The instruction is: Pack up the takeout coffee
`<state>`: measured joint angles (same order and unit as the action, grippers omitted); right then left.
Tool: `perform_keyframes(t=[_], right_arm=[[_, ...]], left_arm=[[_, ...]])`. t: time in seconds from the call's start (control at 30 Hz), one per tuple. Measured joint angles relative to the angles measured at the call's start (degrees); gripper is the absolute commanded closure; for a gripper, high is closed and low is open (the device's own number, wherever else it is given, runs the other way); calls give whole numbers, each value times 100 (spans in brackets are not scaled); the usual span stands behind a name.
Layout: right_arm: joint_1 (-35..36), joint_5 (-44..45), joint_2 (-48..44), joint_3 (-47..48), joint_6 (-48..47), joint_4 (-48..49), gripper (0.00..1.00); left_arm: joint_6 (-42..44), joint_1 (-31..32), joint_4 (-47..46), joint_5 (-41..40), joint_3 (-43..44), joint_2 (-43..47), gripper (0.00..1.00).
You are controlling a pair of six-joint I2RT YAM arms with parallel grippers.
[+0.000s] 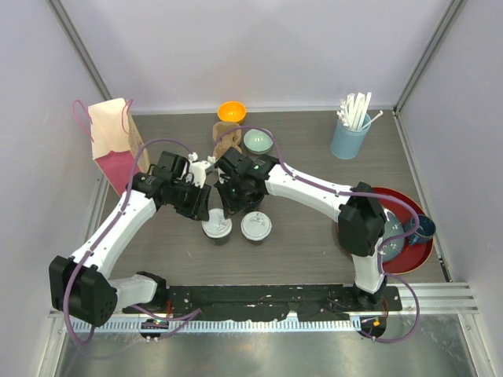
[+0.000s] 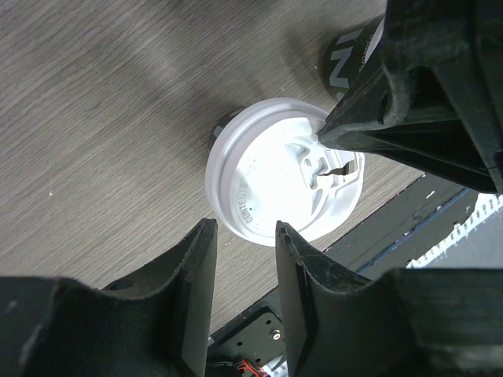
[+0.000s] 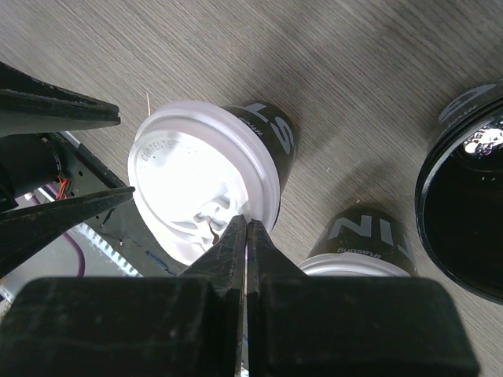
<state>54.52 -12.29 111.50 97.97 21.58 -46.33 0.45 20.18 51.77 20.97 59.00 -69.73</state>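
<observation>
Closest up, my right pincer (image 3: 246,233) is pinched fully shut, tips touching the rim of the white lid (image 3: 189,181) on one takeout coffee (image 1: 218,228). My left pincer (image 2: 243,229) hangs half open just above that same cup, gripping nothing. The second lidded coffee (image 1: 256,225) stands just beside it, and the pink paper bag (image 1: 110,145) sits well beyond it, off to the left.

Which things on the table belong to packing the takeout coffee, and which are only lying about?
For the job:
- left lidded cup
- right lidded cup
- probably the pink paper bag, to pack into

Lying about:
- orange bowl
- pale green bowl
- tumbler of straws
- blue mug
- red tray
</observation>
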Motion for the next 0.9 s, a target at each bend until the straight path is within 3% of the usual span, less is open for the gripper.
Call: perform_keyframes(t=[0.9], right_arm=[[-59, -133, 140, 0, 59, -35, 99]], left_arm=[[-146, 79, -212, -107, -179, -138, 65]])
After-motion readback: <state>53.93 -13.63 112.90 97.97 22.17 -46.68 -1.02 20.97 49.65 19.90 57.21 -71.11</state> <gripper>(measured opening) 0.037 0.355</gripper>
